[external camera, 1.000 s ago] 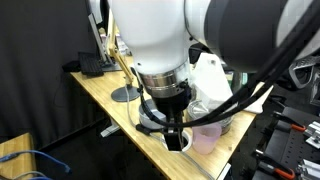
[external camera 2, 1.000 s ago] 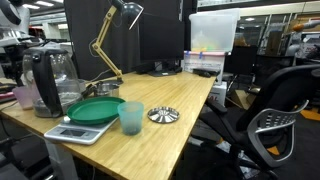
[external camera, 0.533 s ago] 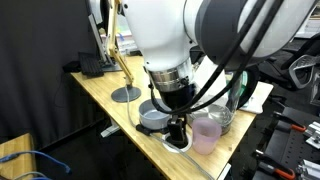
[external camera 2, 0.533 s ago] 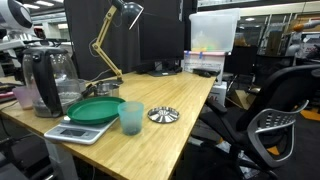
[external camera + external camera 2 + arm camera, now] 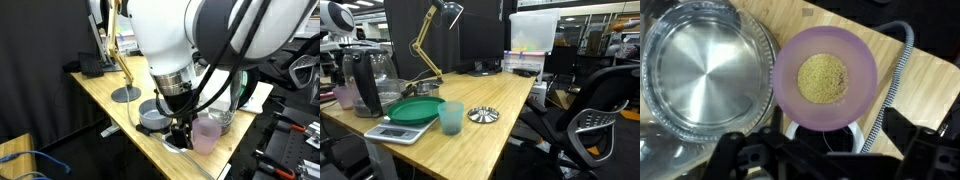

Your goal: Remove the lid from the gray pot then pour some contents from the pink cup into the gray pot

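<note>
The hand (image 5: 180,133) (spread) hangs beside the pink cup (image 5: 825,78) near the edge of the surface (image 5: 100,95); a nudge could tip it.

Pink cup (image 5: 860,75) seen upright, translucent, part-filled with tan grains; short blue-gray pot (image 5: 150,118) noted near it

1. The robot arm (image 5: 165,30) had bulky, glossy white rounded links with a dark grey section.
2. A silvery ring (image 5: 170,78) circled its wrist.
3. The gripper (image 5: 181,133) was black.
4. Several black cables (image 5: 228,80) looped beside it.
</note>
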{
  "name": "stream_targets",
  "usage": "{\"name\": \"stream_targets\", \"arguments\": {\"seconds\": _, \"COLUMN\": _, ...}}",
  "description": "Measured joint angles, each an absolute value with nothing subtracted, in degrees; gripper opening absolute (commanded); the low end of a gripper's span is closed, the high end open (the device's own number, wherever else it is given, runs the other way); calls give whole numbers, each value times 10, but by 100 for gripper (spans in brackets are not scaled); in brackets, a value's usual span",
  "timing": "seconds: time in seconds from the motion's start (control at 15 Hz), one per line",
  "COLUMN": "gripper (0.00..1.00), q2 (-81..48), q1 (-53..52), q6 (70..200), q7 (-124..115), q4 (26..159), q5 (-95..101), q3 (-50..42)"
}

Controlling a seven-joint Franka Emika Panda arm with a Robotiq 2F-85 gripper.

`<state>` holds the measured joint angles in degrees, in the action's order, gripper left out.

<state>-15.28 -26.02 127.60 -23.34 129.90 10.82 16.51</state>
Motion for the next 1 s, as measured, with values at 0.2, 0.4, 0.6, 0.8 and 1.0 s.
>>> {"name": "stream_targets", "arguments": {"seconds": 0.2, "gripper": 100, "q2": -156, "q1": -263, "q6": 1276, "q7": -248, "q4": 1303, "q5": 101, "q3": 168}}
{"name": "stream_targets", "arguments": {"seconds": 0.4, "gripper": 100, "q2": -156, "q1": -267, "q6": 1276, "q7": -267, "q4": 1305, "q5": 101, "q3": 169}}
{"name": "stream_targets", "arguments": {"seconds": 0.6, "gripper": 100, "q2": -157, "q1": -272, "q6": 1276, "q7": -283, "q4": 1305, "q5": 101, "q3": 169}}
{"name": "stream_targets", "arguments": {"seconds": 0.8, "gripper": 100, "q2": -157, "q1": -271, "q6": 1275, "q7": -288, "q4": 1304, "q5": 102, "q3": 164}}
{"name": "stream_targets", "arguments": {"seconds": 1.0, "gripper": 100, "q2": -156, "q1": -266, "q6": 1246, "q7": -283, "q4": 1289, "q5": 104, "q3": 156}}
